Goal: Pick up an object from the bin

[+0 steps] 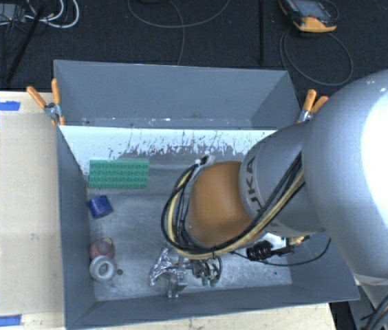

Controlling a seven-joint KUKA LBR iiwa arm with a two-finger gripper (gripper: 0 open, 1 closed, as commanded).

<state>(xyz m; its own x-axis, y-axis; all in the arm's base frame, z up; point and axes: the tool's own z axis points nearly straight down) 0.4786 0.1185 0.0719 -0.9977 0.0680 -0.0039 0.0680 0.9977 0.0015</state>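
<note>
The gripper [170, 275] is low over the floor of the grey bin [173, 95], at about 6 o'clock, below the orange wrist cover [214, 201]. Whether it is open or closed I cannot tell, and I see nothing held in it.

The nearest thing is a small grey ring [102, 269], lying flat at about 8 o'clock in the bin, well to the 9 o'clock side of the gripper. Just beside it, toward 12 o'clock, is a brownish round piece [103, 247]. Further up lie a small blue block [100, 206] and a flat green studded plate [118, 174], at about 10 o'clock.

The ring is probably light and stiff, perhaps smooth and a little slippery. I think the best hold is across its wall, one side in the hole and one outside. It lies near the bin's wall, which may leave little room.
</note>
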